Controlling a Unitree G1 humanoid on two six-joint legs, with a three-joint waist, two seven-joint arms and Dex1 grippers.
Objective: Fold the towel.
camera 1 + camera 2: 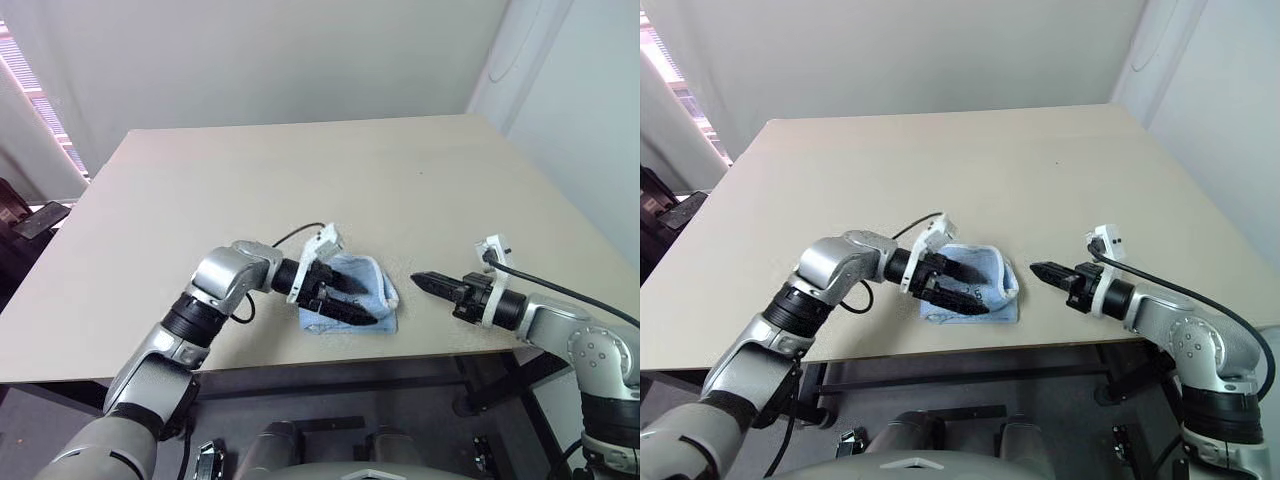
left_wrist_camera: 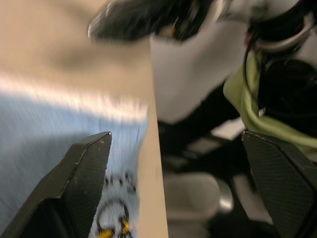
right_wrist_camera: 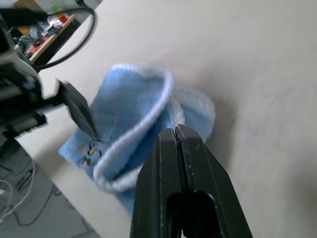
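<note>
The light-blue towel (image 1: 378, 277) with its white border lies bunched and partly folded over near the table's front edge. My left gripper (image 1: 370, 305) reaches in from the left and hovers over it, open, its two black fingers spread wide with nothing between them. In the left wrist view the fingers (image 2: 84, 173) stand far apart over the towel (image 2: 44, 139) and the table edge. My right gripper (image 1: 418, 280) is shut and empty, a short way right of the towel and pointing at it. In the right wrist view its fingertips (image 3: 177, 135) sit just short of the towel (image 3: 133, 104).
The beige table (image 1: 300, 180) stretches far behind the towel. Its front edge runs just under the towel. A dark phone (image 1: 40, 218) lies on something off the table's left side. White walls stand behind and to the right.
</note>
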